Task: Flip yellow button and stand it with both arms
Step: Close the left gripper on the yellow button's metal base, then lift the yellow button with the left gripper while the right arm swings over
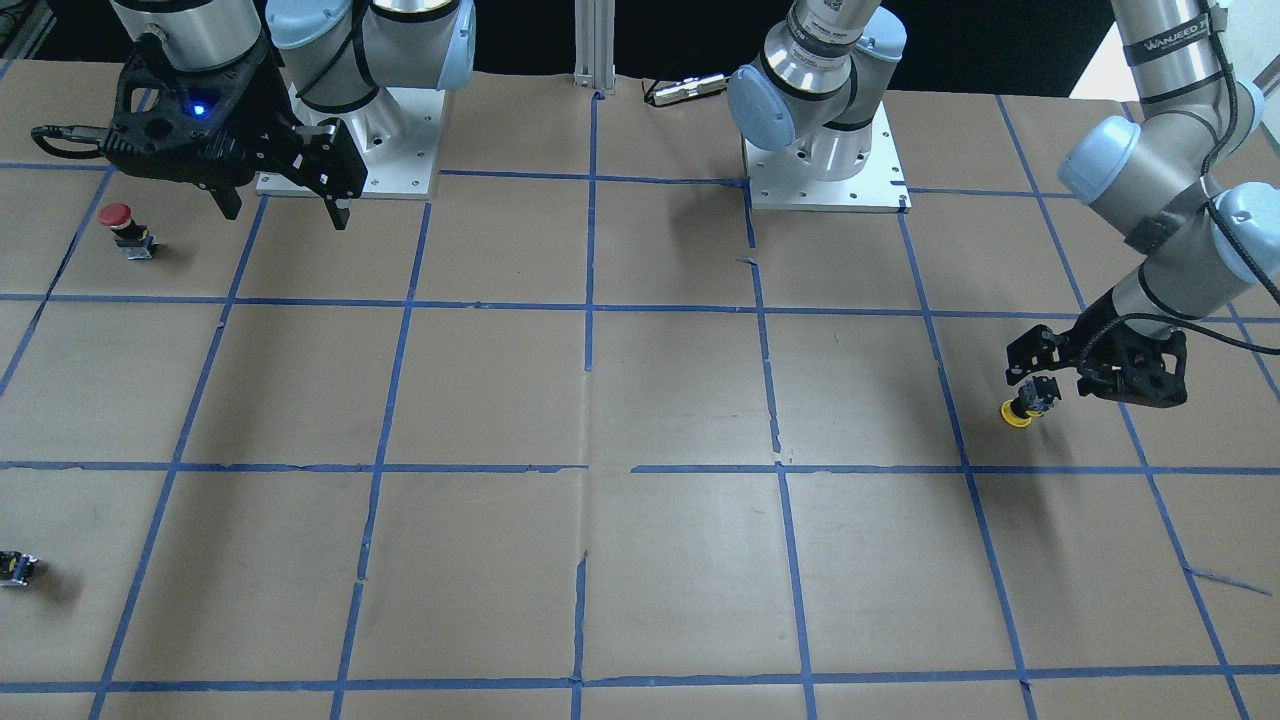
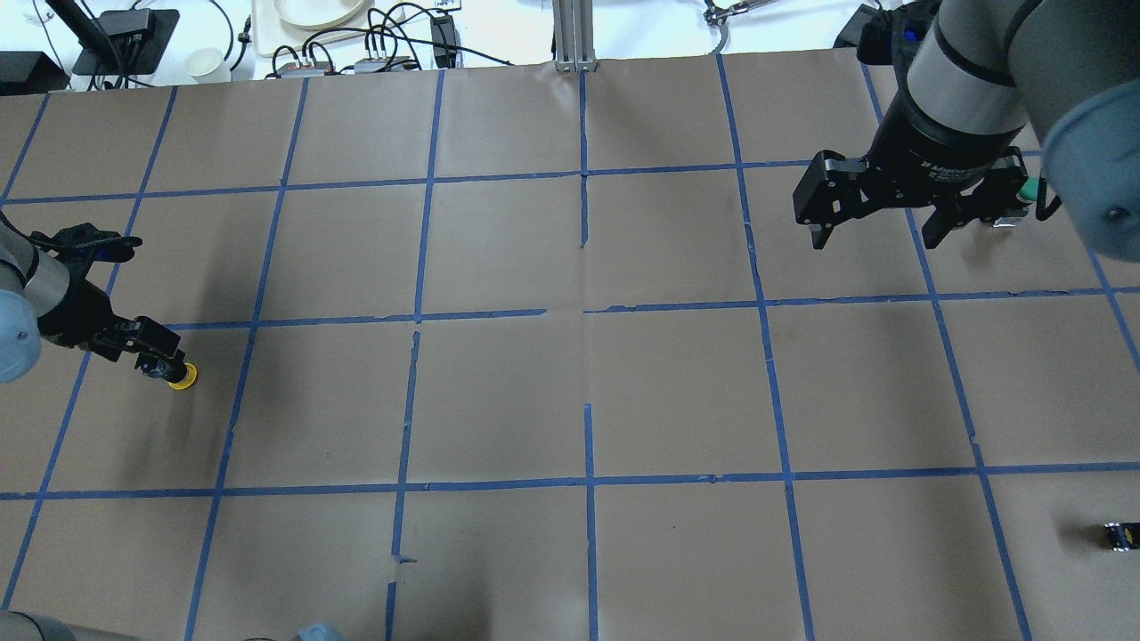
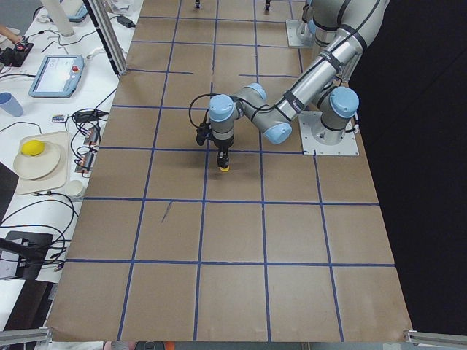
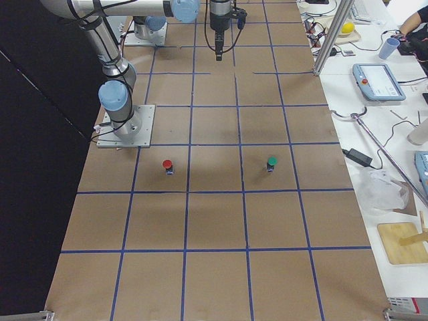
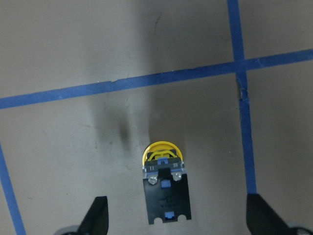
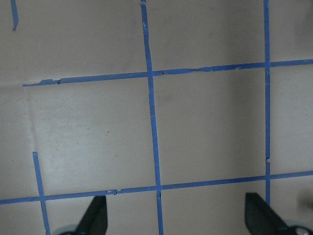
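Brown paper covers the counter (image 1: pixel 640 400), and the yellow button (image 5: pixel 162 156) rests on it at the far end on the robot's left. Its cap is low against the paper and its black body points back toward the left gripper (image 5: pixel 177 208). Whether it is fully inverted or leaning on its side is hard to tell. The left gripper's fingers are spread wide on either side of the body and touch nothing.

The main risk looks like the closing itself. If one finger meets the body first, the button could be knocked over or could roll on its round cap. A hold too near the body's end could let it pivot or slip out during the flip.

The right gripper (image 2: pixel 875 239), also spread and empty, hangs well apart across the counter. Any handover therefore needs a long carry, and a weak grasp could drop the button on the way. The red button (image 1: pixel 118 225) sits near that gripper and could be bumped.
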### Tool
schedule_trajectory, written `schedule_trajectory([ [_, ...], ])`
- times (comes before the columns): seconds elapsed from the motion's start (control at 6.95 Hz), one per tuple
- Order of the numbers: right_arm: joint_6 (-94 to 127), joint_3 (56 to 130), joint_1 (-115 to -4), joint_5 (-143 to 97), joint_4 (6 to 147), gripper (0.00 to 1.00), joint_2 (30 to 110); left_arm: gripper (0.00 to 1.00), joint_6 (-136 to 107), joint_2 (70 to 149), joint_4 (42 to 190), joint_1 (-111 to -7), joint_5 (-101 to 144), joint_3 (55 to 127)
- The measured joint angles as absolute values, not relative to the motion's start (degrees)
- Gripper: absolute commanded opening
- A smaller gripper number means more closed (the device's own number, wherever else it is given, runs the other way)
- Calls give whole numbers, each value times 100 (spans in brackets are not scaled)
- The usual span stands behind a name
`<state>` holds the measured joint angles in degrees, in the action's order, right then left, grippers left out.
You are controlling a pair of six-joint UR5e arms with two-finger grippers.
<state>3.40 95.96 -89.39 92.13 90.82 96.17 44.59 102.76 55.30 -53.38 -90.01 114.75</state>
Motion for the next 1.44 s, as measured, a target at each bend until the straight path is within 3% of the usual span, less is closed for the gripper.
schedule_trajectory([
  [0.43,374,9597,-8923,9213,9105,100,9598,25,4449,10349,5438,-5335,-8992,11486],
  [0.58,377,9597,-8921,9215,9105,100,9598,15,4427,10351,5434,-5335,-8989,11486],
  [1.15,412,9597,-8918,9217,9076,100,9601,8,4320,10375,5519,-5357,-8929,11312],
  [1.44,380,9595,-8905,9197,9106,100,9592,7,4302,10352,6463,-5389,-8574,10839],
])
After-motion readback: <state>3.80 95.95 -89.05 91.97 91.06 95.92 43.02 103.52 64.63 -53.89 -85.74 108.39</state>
